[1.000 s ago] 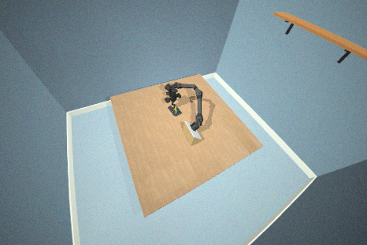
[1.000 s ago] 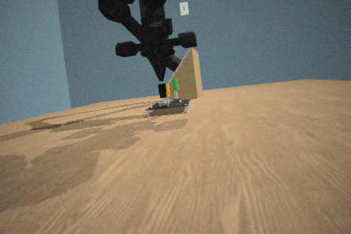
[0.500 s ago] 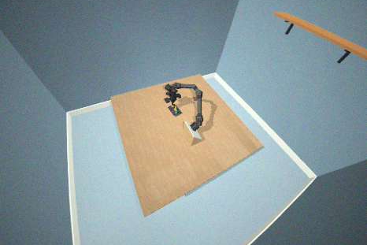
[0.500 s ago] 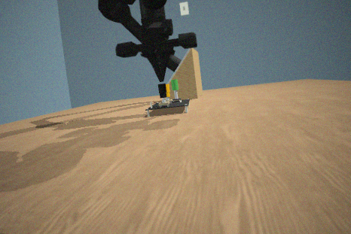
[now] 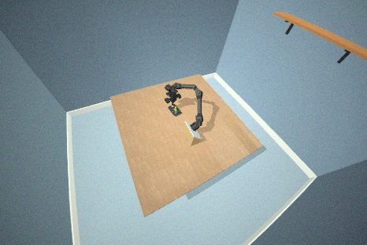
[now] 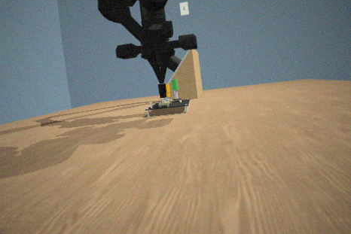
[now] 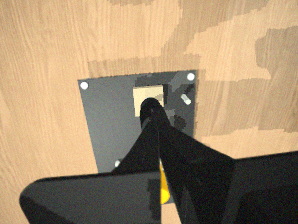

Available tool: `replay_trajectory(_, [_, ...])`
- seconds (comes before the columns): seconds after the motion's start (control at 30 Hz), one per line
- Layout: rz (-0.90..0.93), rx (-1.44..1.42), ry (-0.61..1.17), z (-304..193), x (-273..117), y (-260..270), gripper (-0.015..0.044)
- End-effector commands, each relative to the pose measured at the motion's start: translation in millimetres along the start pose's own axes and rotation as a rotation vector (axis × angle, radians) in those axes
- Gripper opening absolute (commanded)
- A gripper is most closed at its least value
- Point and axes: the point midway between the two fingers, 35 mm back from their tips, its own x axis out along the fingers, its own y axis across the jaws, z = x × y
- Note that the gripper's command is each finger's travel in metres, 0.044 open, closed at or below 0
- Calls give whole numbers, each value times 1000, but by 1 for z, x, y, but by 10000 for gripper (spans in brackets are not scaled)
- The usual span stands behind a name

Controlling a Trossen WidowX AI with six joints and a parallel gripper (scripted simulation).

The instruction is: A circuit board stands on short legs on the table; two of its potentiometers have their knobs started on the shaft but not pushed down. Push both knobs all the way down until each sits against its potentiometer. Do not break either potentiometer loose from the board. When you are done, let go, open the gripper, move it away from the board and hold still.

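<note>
The circuit board (image 5: 178, 113) (image 6: 183, 103) (image 7: 112, 120) stands on short legs. A black knob (image 6: 162, 90) (image 7: 149, 105) is over the pale potentiometer near the board's far end in the wrist view. A yellow knob (image 6: 168, 90) (image 7: 164, 195) is behind the fingers there. A green knob (image 6: 175, 84) stands higher, with pale shaft showing below it. My gripper (image 6: 162, 82) (image 7: 155, 127) is shut and empty, its tips at the top of the black knob. Contact is hard to tell. The fingers hide part of the board.
The arm's wedge-shaped base block (image 5: 192, 139) (image 6: 189, 76) stands behind the board in the exterior view. The arm arches from it over the table (image 5: 157, 158). A thin pale post (image 7: 186, 99) rises near the board's right edge in the wrist view.
</note>
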Motion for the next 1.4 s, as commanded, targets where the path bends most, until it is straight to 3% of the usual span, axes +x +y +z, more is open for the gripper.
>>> replay_trajectory(0.0, [-3, -6, 3, -1, 3, -1, 0])
replay_trajectory(1.37, [-4, -6, 3, -1, 6, -1, 0])
